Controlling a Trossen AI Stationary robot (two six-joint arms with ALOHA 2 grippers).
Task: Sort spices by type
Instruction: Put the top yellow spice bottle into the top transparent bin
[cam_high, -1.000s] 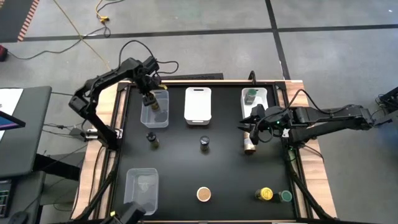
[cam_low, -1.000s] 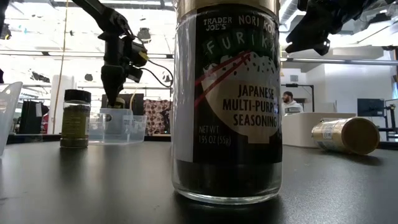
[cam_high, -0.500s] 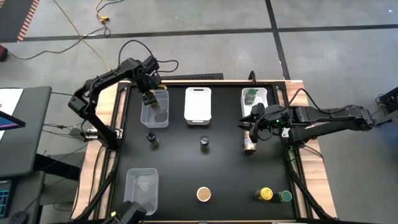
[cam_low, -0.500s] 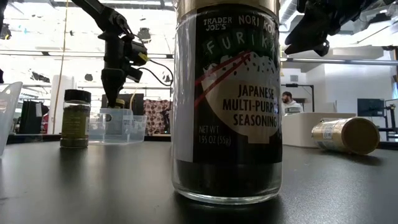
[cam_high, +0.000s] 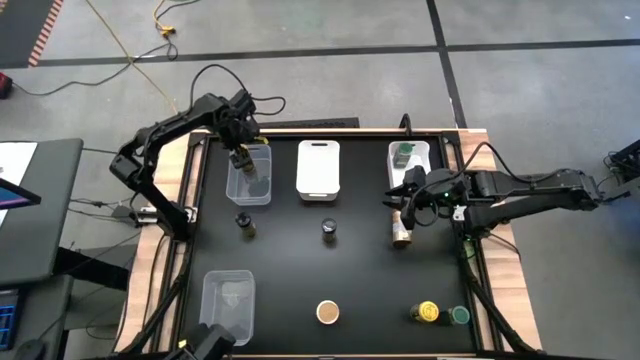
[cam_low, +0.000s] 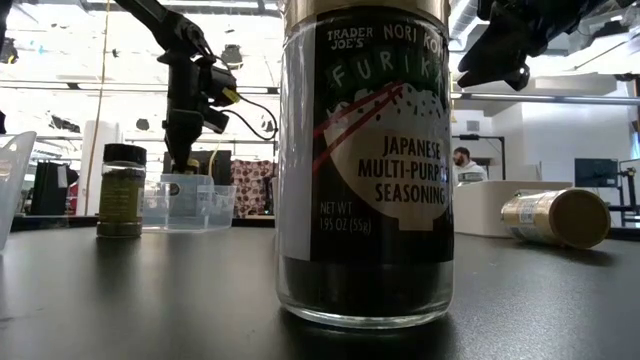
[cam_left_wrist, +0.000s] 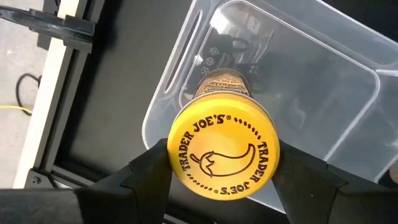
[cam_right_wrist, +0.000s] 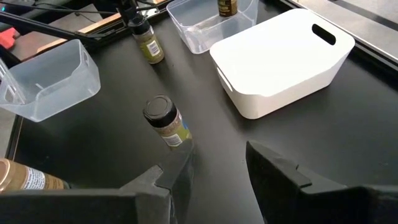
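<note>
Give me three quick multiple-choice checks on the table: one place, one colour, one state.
1. The yellow-lidded jar under the left gripper is:
A) in the clear bin
B) in a red bowl
C) on the bare table

2. The middle far bin is:
A) blue
B) white
C) black

3. The tan-topped jar by the right gripper is:
A) upright
B) lying on its side
C) upside down

Key:
1. A, the left wrist view shows clear bin walls around the jar.
2. B, the high view shows it white.
3. B, the low view shows it lying flat on the table.
</note>
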